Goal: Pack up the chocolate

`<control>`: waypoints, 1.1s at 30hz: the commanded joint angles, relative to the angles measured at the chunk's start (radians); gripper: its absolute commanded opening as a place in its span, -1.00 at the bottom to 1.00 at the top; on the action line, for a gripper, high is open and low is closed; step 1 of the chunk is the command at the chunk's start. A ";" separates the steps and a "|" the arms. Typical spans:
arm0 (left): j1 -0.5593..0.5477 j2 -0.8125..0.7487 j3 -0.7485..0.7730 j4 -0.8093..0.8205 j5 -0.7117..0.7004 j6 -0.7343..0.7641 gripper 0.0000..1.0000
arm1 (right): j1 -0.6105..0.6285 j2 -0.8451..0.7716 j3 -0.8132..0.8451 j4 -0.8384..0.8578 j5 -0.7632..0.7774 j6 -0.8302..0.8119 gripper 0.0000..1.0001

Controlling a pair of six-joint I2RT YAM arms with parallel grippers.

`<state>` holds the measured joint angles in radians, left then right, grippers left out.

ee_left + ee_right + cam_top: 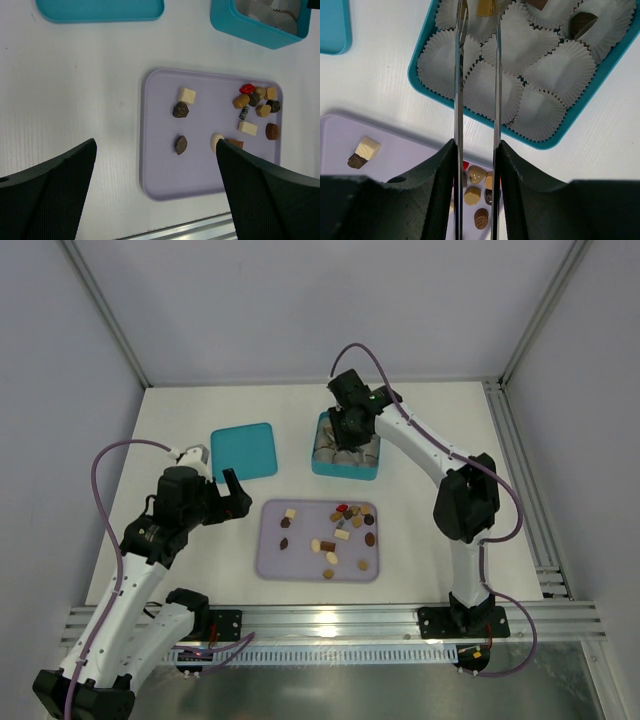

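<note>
Nearest me, the left claw (232, 495) is hanging over the bench (200, 410), its two black fingers (50, 195) spreading wide and gripping nothing. Just ahead of it and to its right, the lilac tray (268, 565) is lying flat and carrying most of the chocolate (345, 525). The left wrist view is giving what the overhead one is blurring. A cream square (186, 95) and two dark pieces (180, 110) are sitting alone close ahead of the claw. Farther to its right a huddle is gathering a red piece (246, 88), a striped piece (244, 112) and tan and brown ones, several of them touching.

Beyond the left claw, the teal lid (244, 452) is lying flat on the bench, apart from the tray.

Farther off, the right claw (479, 12) is reaching down into the teal box (322, 468). Its own wrist view is best showing the inside, where white pleated paper cups (550, 75) are crowding the box under and beside the thin metal blades (458, 100). The blades are standing narrowly apart. A tan piece (486, 7) is sitting between their tips with a sliver of space on one side, so it is not looking pinched. A dark piece (582, 24) is resting in a cup off to that claw's right. Behind the claw, the same view is catching the tray's corner with more of the chocolate.
</note>
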<state>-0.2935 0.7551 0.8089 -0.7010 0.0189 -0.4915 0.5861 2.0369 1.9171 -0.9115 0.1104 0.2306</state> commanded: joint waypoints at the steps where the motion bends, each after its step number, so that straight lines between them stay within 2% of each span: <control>1: -0.004 -0.007 0.004 0.008 -0.010 -0.007 1.00 | 0.003 -0.130 0.045 -0.009 0.008 -0.010 -0.18; 7: -0.004 -0.010 0.004 0.008 -0.010 -0.007 0.99 | 0.027 -0.332 -0.091 -0.006 -0.029 -0.007 -0.18; 12: -0.004 -0.013 0.004 0.006 -0.011 -0.005 0.99 | 0.087 -0.530 -0.355 0.020 -0.057 0.003 -0.18; 19: -0.003 -0.016 0.004 0.008 -0.011 -0.005 0.99 | 0.293 -0.739 -0.594 -0.059 -0.066 0.030 -0.18; 23: -0.004 -0.011 0.004 0.009 -0.010 -0.005 0.99 | 0.394 -0.784 -0.650 -0.116 -0.061 0.052 -0.18; 33: -0.004 -0.005 0.004 0.008 -0.011 -0.005 0.99 | 0.492 -0.778 -0.714 -0.150 -0.087 0.044 -0.17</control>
<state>-0.2943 0.7517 0.8089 -0.7010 0.0189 -0.4934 1.0622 1.2671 1.2118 -1.0588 0.0353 0.2687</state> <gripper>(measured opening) 0.996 0.419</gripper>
